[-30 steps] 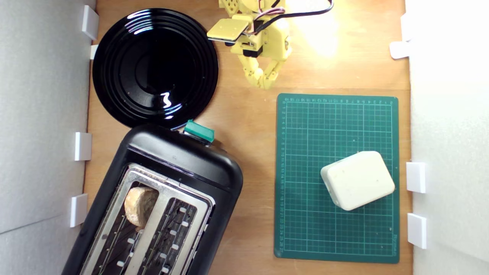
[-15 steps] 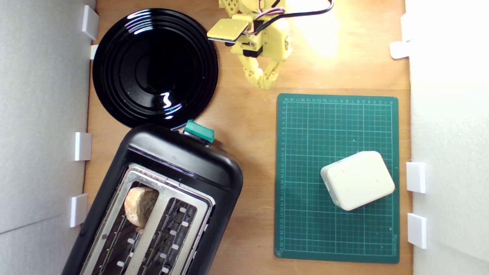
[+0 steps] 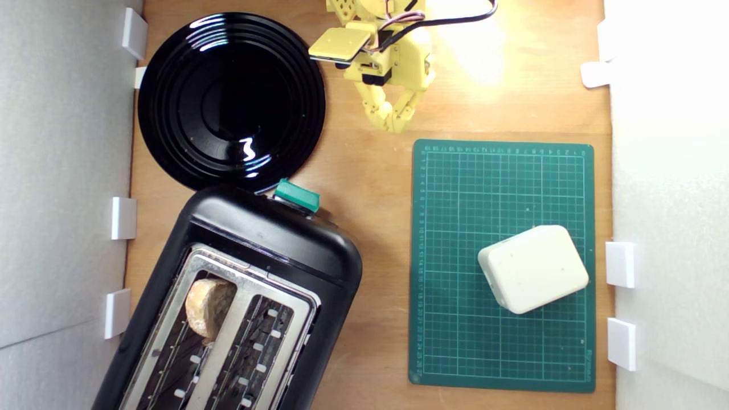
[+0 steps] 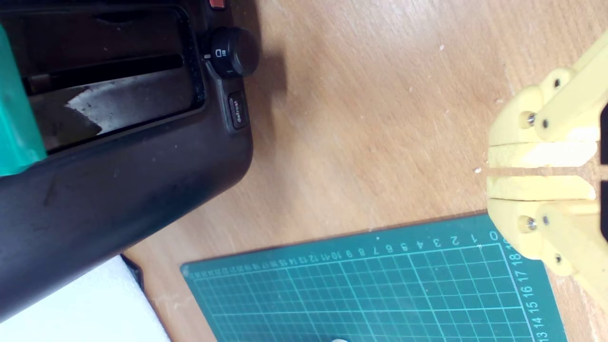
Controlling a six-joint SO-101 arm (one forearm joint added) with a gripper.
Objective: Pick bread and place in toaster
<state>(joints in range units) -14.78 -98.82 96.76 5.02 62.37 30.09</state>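
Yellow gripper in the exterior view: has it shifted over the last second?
No. The yellow gripper holds the same spot just above the green cutting mat's top edge, jaws nearly shut and empty.

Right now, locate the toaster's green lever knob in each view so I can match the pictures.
Exterior view: the green lever knob sits on the toaster's end nearest the black plate.
Wrist view: a green sliver at the picture's edge.
Shared landmark: the green cutting mat.

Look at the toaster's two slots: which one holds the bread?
The slot nearer the exterior view's left holds the bread. The other slot of the toaster shows only dark wire guides.
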